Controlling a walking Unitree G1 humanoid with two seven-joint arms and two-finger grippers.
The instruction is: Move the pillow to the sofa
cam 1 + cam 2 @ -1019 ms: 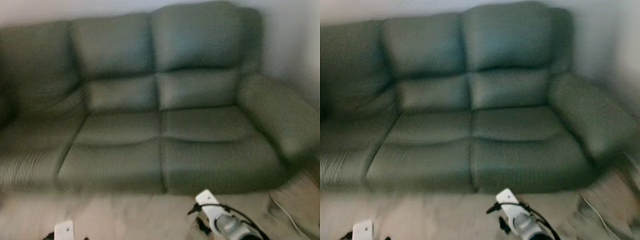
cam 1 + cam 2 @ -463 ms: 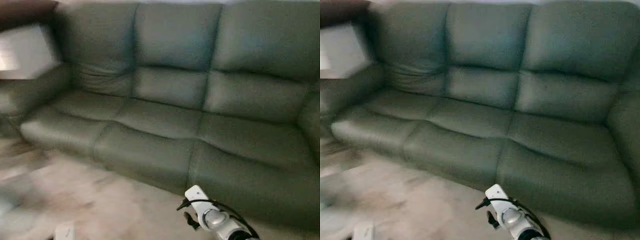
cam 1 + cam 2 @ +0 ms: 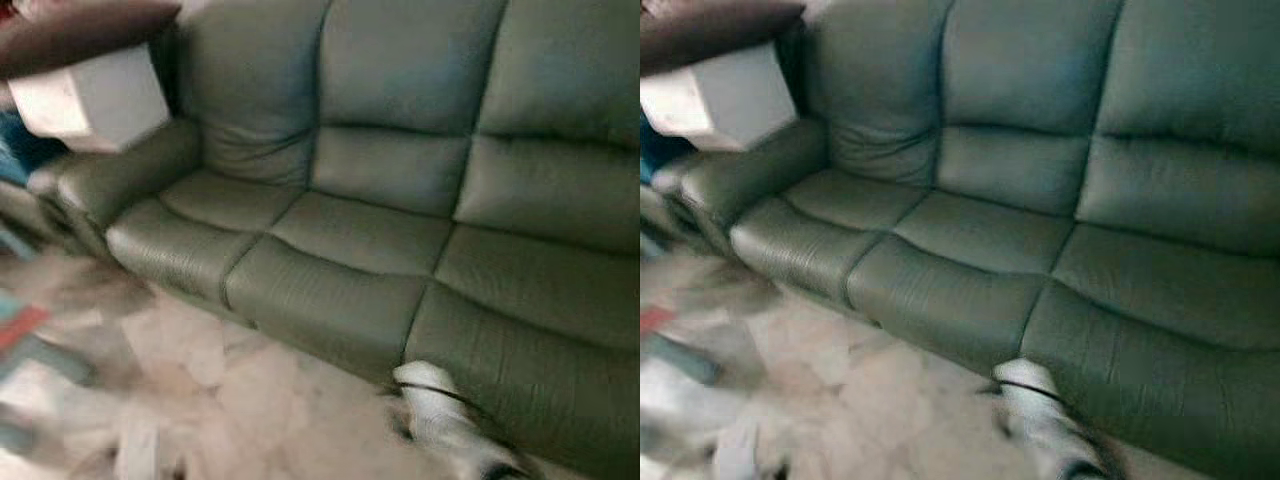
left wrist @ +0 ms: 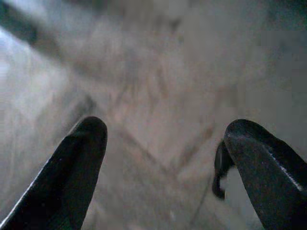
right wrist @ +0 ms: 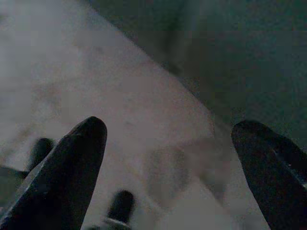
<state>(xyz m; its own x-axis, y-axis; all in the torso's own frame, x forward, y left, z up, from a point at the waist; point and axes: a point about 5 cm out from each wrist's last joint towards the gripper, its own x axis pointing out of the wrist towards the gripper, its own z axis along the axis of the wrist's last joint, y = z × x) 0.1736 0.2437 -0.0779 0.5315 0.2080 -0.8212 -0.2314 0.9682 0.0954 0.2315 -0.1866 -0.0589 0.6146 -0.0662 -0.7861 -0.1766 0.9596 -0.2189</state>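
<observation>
The green three-seat sofa (image 3: 400, 230) spans the head views, its seats bare. At the far upper left a dark maroon pillow-like shape (image 3: 80, 30) lies on a white box (image 3: 95, 100) beside the sofa's left armrest (image 3: 120, 175). Both arms hang low, away from it. My left gripper (image 4: 168, 127) is open over the pale floor, nothing between its fingers. My right gripper (image 5: 171, 127) is open too, above the floor by the sofa's dark base (image 5: 230, 57). The right arm (image 3: 440, 415) is a pale blur in front of the sofa.
Pale stone floor (image 3: 260, 400) lies before the sofa. Blurred red and blue-grey objects (image 3: 25, 330) sit on the floor at the left edge. Something blue (image 3: 20, 150) stands behind the armrest under the white box.
The camera has swung left: the sofa slid to the right in view, and its left armrest, the white box and the dark pillow came in. Both grippers hang as before.
</observation>
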